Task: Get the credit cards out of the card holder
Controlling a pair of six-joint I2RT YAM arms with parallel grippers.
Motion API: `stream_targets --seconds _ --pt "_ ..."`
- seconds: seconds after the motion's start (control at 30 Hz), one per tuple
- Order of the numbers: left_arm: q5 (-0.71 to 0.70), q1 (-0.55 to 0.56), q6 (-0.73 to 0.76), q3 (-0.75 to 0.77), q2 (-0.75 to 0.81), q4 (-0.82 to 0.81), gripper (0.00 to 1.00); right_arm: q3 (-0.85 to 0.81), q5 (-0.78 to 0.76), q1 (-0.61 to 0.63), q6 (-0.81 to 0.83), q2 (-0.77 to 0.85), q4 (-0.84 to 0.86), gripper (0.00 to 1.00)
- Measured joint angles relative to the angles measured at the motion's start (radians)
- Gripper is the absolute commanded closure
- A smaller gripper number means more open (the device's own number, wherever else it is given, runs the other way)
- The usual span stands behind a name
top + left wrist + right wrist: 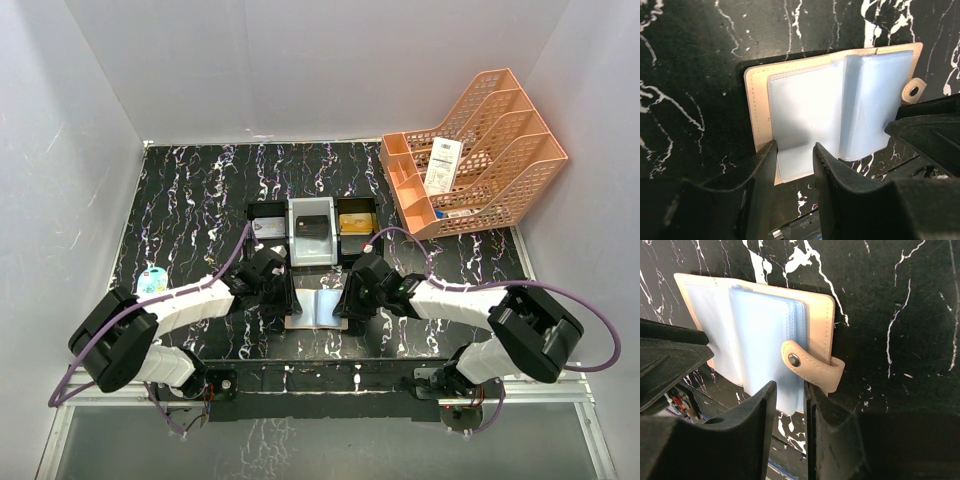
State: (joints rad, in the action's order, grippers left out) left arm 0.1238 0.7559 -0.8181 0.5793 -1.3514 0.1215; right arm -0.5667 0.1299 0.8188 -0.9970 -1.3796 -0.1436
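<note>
Left wrist: tan card holder [757,105] lies open on tabletop [690,75], pale-blue sleeves [810,105] up; left claw [795,147], right claw [790,387] straddle its near edge, grip unclear.

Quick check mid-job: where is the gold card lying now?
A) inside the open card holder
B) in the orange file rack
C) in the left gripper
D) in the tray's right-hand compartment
D: in the top view the gold card lies in the right-hand compartment of the tray.
</note>
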Motion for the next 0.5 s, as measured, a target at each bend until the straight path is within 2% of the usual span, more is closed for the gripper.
stream_targets --seconds 0.13,0.5 --pt "0.024 0.004 -0.001 -0.006 -0.016 -0.057 0.68 0.0 0.016 -0.001 0.001 -0.012 0.018 0.79" --pt "0.019 0.022 -0.004 -0.003 -0.034 -0.096 0.71 0.01 0.047 -0.002 -0.004 -0.029 0.071 0.79"
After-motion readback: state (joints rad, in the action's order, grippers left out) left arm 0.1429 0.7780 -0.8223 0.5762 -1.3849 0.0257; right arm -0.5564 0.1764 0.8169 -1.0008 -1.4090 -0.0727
